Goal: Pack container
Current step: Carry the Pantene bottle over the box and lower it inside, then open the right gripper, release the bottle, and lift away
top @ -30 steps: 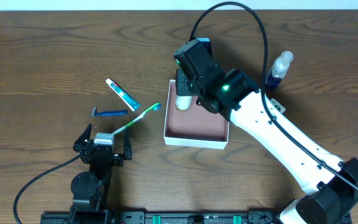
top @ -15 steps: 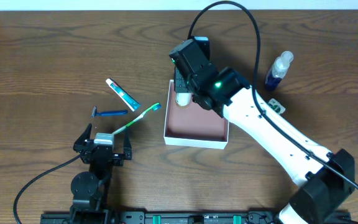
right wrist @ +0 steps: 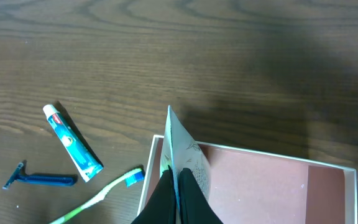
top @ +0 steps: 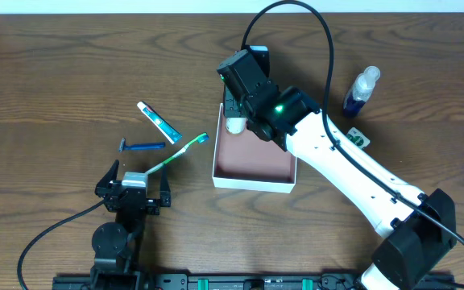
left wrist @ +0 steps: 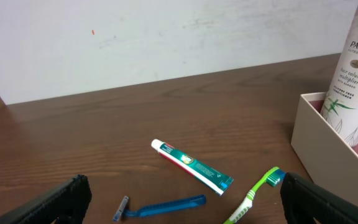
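The container (top: 252, 184), a shallow white-walled box with a pinkish-brown floor, sits at the table's middle. It also shows in the right wrist view (right wrist: 272, 186) and the left wrist view (left wrist: 321, 134). My right gripper (top: 234, 109) (right wrist: 177, 180) is shut on a white Pantene tube (right wrist: 186, 152) (left wrist: 352, 68). It holds the tube upright over the box's far-left corner, cap (top: 234, 125) down. My left gripper (top: 135, 180) (left wrist: 188, 214) is open and empty at the near left.
A toothpaste tube (top: 159, 122), a blue razor (top: 142, 147) and a green toothbrush (top: 180, 152) lie left of the box. A blue spray bottle (top: 359, 90) and a small green packet (top: 357, 138) lie to its right.
My right arm has shifted slightly left and away with the tube, towards the box's far-left corner. The left arm has not moved.
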{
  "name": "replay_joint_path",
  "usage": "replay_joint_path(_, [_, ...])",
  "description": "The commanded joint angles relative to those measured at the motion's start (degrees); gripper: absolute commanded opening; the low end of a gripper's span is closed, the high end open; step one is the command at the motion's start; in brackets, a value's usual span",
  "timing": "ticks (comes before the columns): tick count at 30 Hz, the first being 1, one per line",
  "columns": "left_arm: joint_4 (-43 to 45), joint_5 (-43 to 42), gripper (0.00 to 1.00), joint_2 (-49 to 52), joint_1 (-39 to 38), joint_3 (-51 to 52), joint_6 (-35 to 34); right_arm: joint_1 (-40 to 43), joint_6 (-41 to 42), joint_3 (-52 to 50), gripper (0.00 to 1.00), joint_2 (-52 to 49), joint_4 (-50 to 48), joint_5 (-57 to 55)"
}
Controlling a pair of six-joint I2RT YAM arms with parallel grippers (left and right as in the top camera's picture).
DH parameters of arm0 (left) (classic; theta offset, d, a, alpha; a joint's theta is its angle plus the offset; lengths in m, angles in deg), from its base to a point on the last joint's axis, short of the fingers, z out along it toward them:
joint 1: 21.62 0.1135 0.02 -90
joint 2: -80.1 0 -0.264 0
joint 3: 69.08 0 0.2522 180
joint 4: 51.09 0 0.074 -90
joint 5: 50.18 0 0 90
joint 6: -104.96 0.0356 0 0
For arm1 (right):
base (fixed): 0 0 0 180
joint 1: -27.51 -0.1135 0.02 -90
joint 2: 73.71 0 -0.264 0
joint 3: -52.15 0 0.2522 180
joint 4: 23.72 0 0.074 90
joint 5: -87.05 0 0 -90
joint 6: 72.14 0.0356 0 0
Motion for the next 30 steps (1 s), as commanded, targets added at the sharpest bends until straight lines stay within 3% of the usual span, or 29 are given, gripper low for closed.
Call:
replay_joint_path(1, [-2.0,0.5,0.98,0.0,-0.1,1.1,0.7,-1.0,0.8,1.7,0.02,0.0,-0.9,-1.8])
replay_joint_path(30, [-2.0,0.5,0.98,0.0,-0.1,1.1,0.7,-1.0,0.8,1.7,0.02,-3.5,-3.4,-1.4])
